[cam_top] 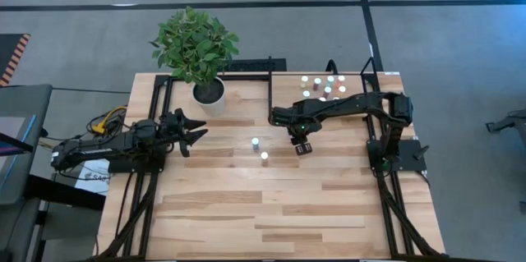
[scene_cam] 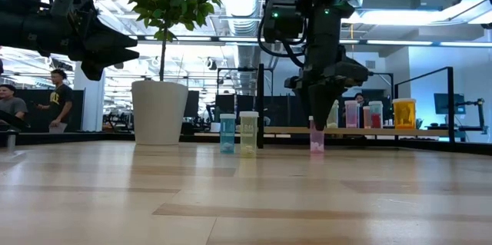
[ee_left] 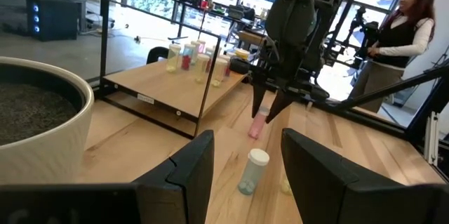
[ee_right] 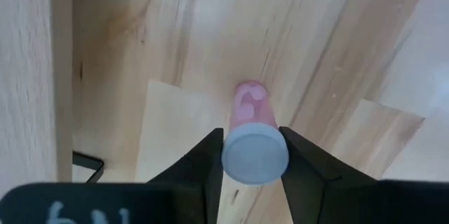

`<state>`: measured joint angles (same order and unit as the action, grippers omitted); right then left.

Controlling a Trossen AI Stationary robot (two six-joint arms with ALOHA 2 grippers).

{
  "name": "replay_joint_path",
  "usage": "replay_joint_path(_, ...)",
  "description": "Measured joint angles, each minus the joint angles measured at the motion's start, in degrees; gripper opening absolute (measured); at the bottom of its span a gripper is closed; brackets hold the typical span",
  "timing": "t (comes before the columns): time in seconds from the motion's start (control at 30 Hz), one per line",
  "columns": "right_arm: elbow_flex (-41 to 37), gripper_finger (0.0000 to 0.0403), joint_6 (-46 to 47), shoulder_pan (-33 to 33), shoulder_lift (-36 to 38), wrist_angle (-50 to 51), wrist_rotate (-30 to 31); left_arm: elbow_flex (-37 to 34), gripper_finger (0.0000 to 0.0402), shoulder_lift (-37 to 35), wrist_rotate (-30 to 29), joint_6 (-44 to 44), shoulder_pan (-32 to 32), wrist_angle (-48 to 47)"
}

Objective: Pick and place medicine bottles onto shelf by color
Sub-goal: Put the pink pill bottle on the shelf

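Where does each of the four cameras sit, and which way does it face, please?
High view: overhead, straight down on both arms and the shelf.
Low view: tabletop height, looking level across at the pink bottle; the right tool descends on it.
Left wrist view: past the left tool toward the right arm.
Right wrist view: down its fingers onto the pink bottle's cap.
Shared: low and both wrist views show that pink bottle.

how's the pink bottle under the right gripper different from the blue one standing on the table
The pink bottle sits between the right gripper's fingers, which are closed on its cap; the blue bottle stands free, untouched. The pink one is nearer the shelf; the blue one stands beside a yellowish bottle. Both stand upright on the tabletop, white-capped.
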<state>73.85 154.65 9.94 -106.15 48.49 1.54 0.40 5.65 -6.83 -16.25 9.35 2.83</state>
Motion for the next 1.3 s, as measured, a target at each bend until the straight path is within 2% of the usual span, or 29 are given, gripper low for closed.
replay_joint_path(0.63,14.3,0.0145,-0.1,4.5,-0.1,16.0,0.0,0.0,0.0153,0.0,0.0,0.0,0.0,0.0)
replay_joint_path(1.07,15.9,0.0145,-0.7,10.4,-0.1,15.5,0.1,0.0,0.0153,0.0,0.0,0.0,0.0,0.0)
replay_joint_path(1.3,15.9,0.0145,-7.6,14.2,-0.1,14.5,1.0,0.0,0.0153,0.0,0.0,0.0,0.0,0.0)
